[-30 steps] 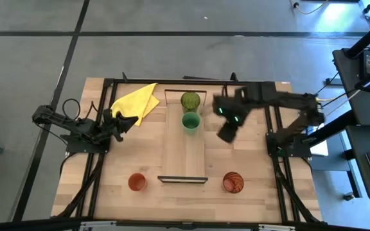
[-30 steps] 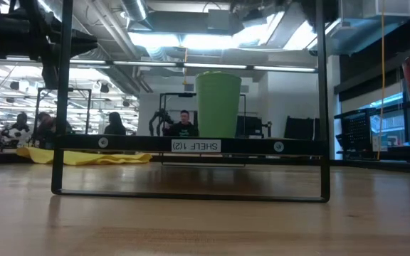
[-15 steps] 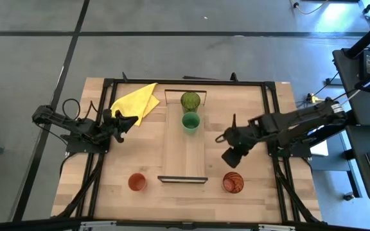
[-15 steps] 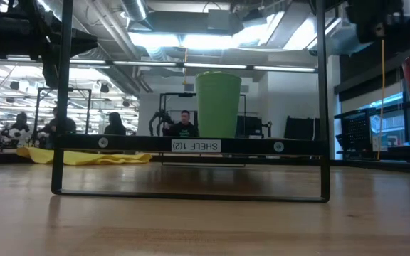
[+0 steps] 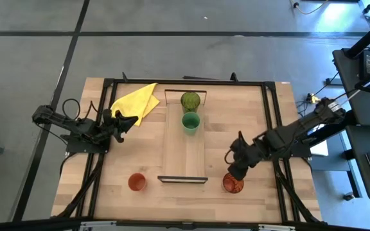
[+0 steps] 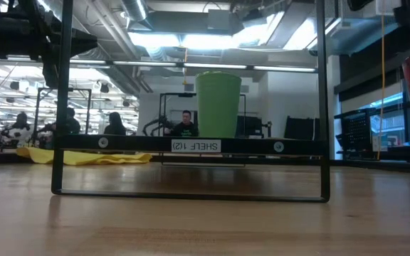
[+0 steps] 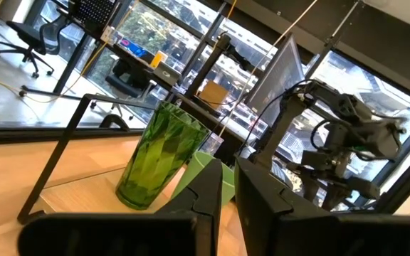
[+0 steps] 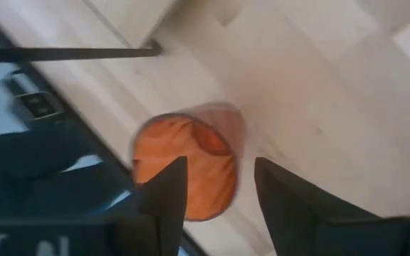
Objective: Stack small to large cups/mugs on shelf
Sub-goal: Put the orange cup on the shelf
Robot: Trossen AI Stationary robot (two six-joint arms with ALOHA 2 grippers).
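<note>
On the shelf [image 5: 184, 151] the olive-green cup [image 5: 190, 101] stands at the far end, with the bright green cup [image 5: 190, 122] just in front of it. The orange-red cup [image 5: 137, 182] stands on the table to the near left. The red-brown ribbed cup [image 5: 232, 184] stands to the near right. My right gripper [image 5: 236, 172] hangs open just above and behind this cup's rim [image 8: 187, 171] and touches nothing. My left gripper [image 5: 127, 120] waits shut at the table's left, beside the yellow cloth [image 5: 136, 100], pointing toward the shelf cups [image 7: 159, 153].
The shelf's dark end bracket [image 5: 182, 179] stands between the two near cups; in the low view it frames the bright green cup [image 6: 218, 104]. A black frame [image 5: 270, 122] runs along the table's sides. People sit in the room beyond the table [image 6: 184, 124].
My right gripper has swung from beside the shelf's far end toward the table's near edge, and it now hangs at the red-brown ribbed cup. The cups and my left arm have kept still.
</note>
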